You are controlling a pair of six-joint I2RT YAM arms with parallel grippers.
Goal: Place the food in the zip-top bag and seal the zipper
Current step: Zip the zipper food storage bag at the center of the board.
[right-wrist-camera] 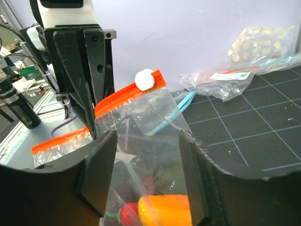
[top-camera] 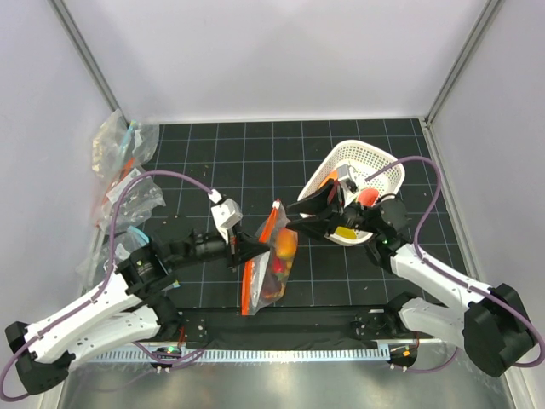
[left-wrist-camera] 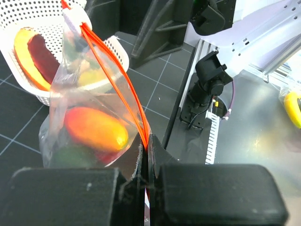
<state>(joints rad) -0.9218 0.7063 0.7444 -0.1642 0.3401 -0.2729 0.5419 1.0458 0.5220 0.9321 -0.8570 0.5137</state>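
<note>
Left pincer [left-wrist-camera: 146, 148] clenched on red-orange zipper [left-wrist-camera: 118, 71] of clear zip-top bag [left-wrist-camera: 63, 92] (food [left-wrist-camera: 96, 129] inside), right pincer [right-wrist-camera: 146, 143] released

Left gripper [left-wrist-camera: 147, 153] clamped tight — right gripper [right-wrist-camera: 146, 169] jaws apart, arms angled inward.

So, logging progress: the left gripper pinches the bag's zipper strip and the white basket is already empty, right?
Not empty: the left wrist view shows the white basket holding yellow and dark red food. The left gripper pinches the zipper.
</note>
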